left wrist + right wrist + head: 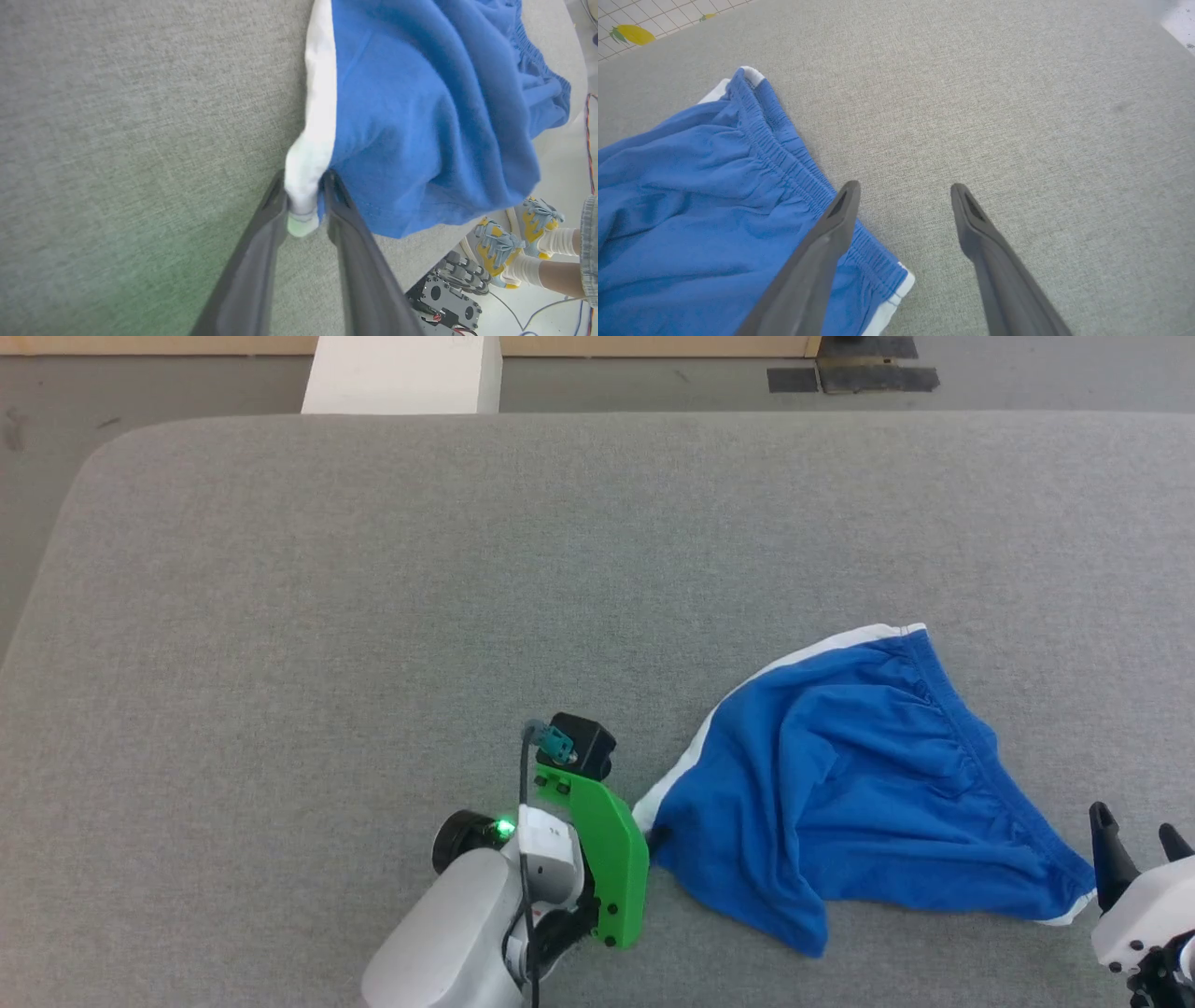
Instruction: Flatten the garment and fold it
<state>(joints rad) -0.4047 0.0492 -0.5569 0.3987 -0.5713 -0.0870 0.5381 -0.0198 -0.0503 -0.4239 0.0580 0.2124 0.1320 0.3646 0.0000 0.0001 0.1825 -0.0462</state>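
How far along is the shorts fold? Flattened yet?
Done: nothing visibly. The garment lies bunched and wrinkled on the grey table, with no fold made. In hand: the left gripper is closed on its white-trimmed corner; the right gripper is open by the opposite corner, holding nothing. Left: grip that second corner, spread the fabric flat, then fold.

Left forearm [448, 933] pale grey, rounded shell. Bright green bracket [607, 859], dark screws. Black camera block [583, 745], teal connector [557, 742], thin black cable [524, 859], green LED [505, 827] lit, black round knob [457, 840]. Right tool [1134, 823]: white housing, two long dark tapered fingers [817, 261], hollow slots near tips.
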